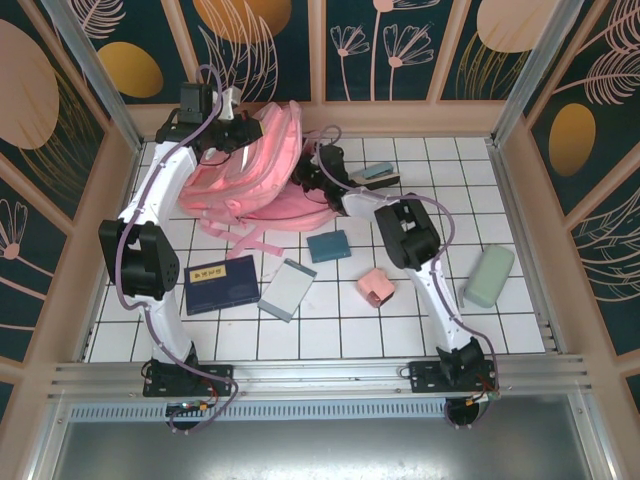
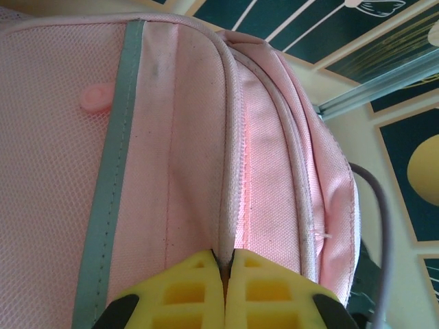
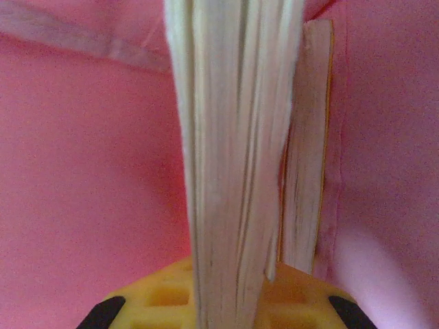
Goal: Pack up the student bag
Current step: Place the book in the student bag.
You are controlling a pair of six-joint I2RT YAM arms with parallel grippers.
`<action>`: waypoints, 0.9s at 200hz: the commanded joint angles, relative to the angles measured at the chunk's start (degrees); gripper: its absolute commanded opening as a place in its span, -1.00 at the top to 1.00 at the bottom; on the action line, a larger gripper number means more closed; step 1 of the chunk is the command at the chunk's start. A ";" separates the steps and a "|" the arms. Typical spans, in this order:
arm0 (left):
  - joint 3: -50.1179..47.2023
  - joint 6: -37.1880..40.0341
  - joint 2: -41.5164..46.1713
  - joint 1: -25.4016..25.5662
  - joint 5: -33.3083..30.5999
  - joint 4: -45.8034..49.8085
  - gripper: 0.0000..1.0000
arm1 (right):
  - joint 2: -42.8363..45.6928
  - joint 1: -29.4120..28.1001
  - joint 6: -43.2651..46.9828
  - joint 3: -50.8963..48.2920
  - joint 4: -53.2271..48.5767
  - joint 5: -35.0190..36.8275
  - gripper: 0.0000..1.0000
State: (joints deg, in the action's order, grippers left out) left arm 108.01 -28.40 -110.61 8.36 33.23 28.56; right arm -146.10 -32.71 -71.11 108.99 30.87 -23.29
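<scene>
The bag (image 1: 250,170) is lying at the back of the table (image 1: 520,200), left of centre. The left gripper (image 2: 224,266) is pinching its seam, jaws closed. The right gripper (image 3: 226,301) is clamping a book (image 3: 233,137) inside it, with fabric crowding both sides. A blue book (image 1: 222,283), notebook (image 1: 287,290), pink box (image 1: 376,285) and green case (image 1: 488,275) are waiting outside, so packing is likely partway.

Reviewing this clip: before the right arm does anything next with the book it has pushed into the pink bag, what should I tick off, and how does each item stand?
1. Left claw shut on the bag at its rim seam: ok.
2. Right claw clamped on the book: ok.
3. Book inside the bag, pink fabric on both sides of it: ok.
4. Book's far end resting on the bag's bottom: cannot tell.
5. Everything packed: not ok; a blue book and a green case lie on the table.
</scene>
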 commanded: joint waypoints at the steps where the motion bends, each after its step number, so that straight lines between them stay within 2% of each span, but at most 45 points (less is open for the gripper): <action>1: 3.20 -1.20 2.85 0.17 4.84 -7.64 1.00 | -4.63 -1.77 -0.05 12.03 -9.84 3.43 1.00; 17: 2.42 -1.05 3.14 0.17 4.42 -7.80 1.00 | -9.51 -2.36 2.39 24.30 -23.20 3.83 0.81; 28: 1.90 -0.92 3.13 0.14 4.14 -7.81 1.00 | -10.77 -2.36 3.71 27.79 -26.35 2.71 0.52; 37: 1.45 -0.83 3.06 0.08 4.03 -7.81 1.00 | -9.93 -2.24 4.57 26.65 -27.32 2.47 0.30; 50: 0.91 -0.70 2.88 0.08 4.05 -7.82 1.00 | -7.04 -1.95 6.32 22.29 -27.29 2.86 0.09; 74: 0.06 -0.60 2.77 -0.10 3.83 -8.15 1.00 | -1.68 -1.11 9.62 15.17 -28.64 3.94 -0.04; 103: -0.15 -0.60 2.50 -0.19 3.91 -8.34 1.00 | 2.00 -0.45 13.82 11.72 -31.85 5.22 0.00; 140: -0.72 -0.96 2.59 -0.16 4.23 -8.93 1.00 | 1.26 -0.34 12.65 9.99 -29.13 3.10 0.39; 163: -1.19 -1.12 2.77 -0.19 4.53 -8.96 1.00 | -2.27 -0.43 11.86 14.16 -30.23 1.33 0.42; 180: -1.80 -1.30 3.03 -0.19 4.70 -9.30 1.00 | -4.78 -0.59 11.12 16.79 -30.52 0.64 0.70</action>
State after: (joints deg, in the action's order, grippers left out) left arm 106.04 -28.86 -110.61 8.36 34.79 26.37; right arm -147.26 -32.99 -58.89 121.71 1.87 -20.56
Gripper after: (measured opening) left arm 0.064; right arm 0.222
